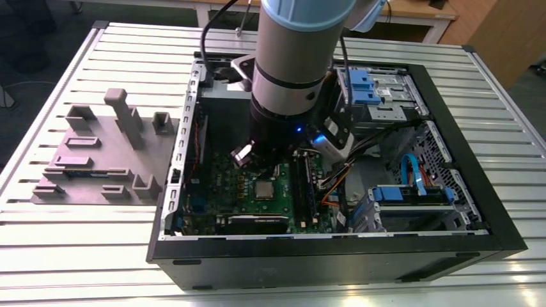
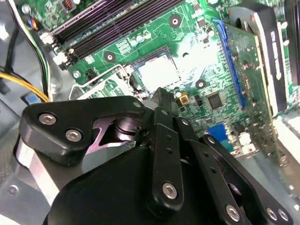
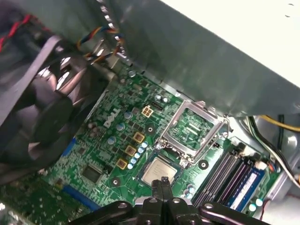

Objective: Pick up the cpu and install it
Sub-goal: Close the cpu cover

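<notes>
The cpu (image 1: 263, 188) lies flat in its socket on the green motherboard (image 1: 209, 192), silvery top up. In both wrist views the cpu (image 3: 159, 171) (image 2: 157, 72) sits just past my fingertips. My gripper (image 3: 162, 181) (image 2: 162, 96) hangs a little above the chip's near edge, its two black fingers pressed together, shut with nothing between them. The silver hinged socket frame (image 3: 194, 124) (image 2: 101, 80) stands open beside the cpu. In the exterior view the arm reaches down into the open computer case (image 1: 477, 211) and covers most of the gripper.
Dark memory sticks (image 3: 225, 173) run beside the socket. A black fan (image 3: 47, 108) and the case wall (image 3: 211, 51) stand close by. Blue drive cages (image 1: 367, 86), loose cables (image 1: 413, 169) and a card (image 1: 256, 224) fill the case. A grey fixture block (image 1: 102, 153) sits on the slatted table.
</notes>
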Motion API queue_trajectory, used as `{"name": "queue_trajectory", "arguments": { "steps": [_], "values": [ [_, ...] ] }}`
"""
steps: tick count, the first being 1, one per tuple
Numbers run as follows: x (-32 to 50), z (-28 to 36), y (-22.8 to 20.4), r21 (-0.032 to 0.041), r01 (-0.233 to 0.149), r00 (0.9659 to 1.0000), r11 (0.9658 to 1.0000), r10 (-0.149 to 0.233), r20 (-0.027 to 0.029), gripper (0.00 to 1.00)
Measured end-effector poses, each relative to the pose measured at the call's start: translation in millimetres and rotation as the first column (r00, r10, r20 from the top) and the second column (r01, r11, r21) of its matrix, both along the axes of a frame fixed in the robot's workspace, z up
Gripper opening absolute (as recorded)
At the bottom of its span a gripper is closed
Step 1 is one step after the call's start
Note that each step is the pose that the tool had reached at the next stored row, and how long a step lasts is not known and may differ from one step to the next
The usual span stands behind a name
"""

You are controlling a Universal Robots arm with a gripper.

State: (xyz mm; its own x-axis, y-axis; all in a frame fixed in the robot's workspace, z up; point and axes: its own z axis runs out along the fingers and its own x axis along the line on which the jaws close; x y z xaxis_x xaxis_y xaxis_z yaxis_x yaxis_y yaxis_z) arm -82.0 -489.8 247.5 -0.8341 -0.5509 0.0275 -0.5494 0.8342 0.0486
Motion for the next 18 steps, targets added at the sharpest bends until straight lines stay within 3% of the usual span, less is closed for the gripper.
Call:
{"name": "queue_trajectory", "arguments": {
  "steps": [4,7,10,14,18],
  "values": [
    [0.0,-0.7,0.0,0.0,-0.073,0.9973,0.9973,0.073,0.0004,0.11],
    [0.0,-1.2,0.0,-0.0001,-0.127,0.992,0.992,0.127,0.0007,0.11],
    [0.0,-1.9,0.0,-0.0001,-0.181,0.9835,0.9835,0.181,0.0011,0.11],
    [0.0,-2.4,-0.1,-0.0004,-0.246,0.9692,0.9692,0.246,0.0016,0.11],
    [0.0,-2.5,0.0,-0.0003,-0.25,0.9682,0.9682,0.25,0.0019,0.11]
  ]
}}
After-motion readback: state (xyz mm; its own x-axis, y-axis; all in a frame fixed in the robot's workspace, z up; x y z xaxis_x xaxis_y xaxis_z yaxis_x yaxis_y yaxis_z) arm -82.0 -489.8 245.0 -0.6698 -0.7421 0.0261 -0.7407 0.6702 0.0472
